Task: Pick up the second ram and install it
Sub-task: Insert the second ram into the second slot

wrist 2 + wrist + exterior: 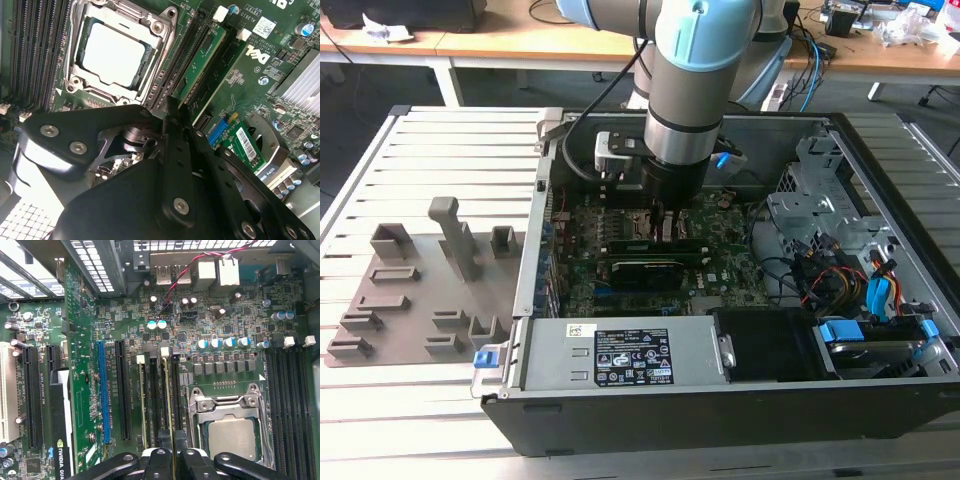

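The second ram [167, 405] is a thin green stick seen edge-on. It stands upright in a motherboard slot near the CPU socket [231, 432]. In the second wrist view its green face [201, 61] runs away from the dark fingertips. My gripper [172, 462] is shut on the stick's upper edge, one finger [158, 461] on each side. In the exterior view the gripper [665, 222] reaches down into the open computer case over the motherboard [720, 262]. Another stick [141, 405] stands in a slot beside it, farther from the socket.
The grey holder tray [420, 290] lies on the slatted table at the exterior view's left. The silver power supply [630, 355] runs along the case's near side. The drive cage [810, 195] and cables [850, 285] fill the exterior view's right. A graphics card [62, 420] sits near the slots.
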`<state>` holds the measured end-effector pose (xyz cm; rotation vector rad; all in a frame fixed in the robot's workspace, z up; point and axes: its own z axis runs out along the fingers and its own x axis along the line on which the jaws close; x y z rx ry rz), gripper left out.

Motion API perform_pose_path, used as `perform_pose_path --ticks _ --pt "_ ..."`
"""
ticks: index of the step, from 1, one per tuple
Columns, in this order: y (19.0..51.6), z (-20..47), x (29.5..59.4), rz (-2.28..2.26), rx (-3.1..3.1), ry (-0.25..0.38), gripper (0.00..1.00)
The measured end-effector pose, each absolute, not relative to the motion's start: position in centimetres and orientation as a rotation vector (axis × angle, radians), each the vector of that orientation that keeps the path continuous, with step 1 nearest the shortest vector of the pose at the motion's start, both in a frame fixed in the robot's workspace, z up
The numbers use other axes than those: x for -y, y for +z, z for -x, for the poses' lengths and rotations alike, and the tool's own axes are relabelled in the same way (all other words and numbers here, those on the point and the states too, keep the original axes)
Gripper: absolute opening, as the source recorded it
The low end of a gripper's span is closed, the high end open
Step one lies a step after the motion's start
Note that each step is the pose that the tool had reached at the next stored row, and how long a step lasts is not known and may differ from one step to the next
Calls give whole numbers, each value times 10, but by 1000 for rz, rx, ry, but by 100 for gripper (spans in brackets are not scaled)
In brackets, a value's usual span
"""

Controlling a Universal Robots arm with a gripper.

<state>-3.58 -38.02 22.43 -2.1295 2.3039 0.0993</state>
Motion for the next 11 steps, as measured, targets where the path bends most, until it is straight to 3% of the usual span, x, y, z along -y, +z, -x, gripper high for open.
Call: perform_pose_path --ticks 11 --pt "222 38 380 2130 -2304 99 14"
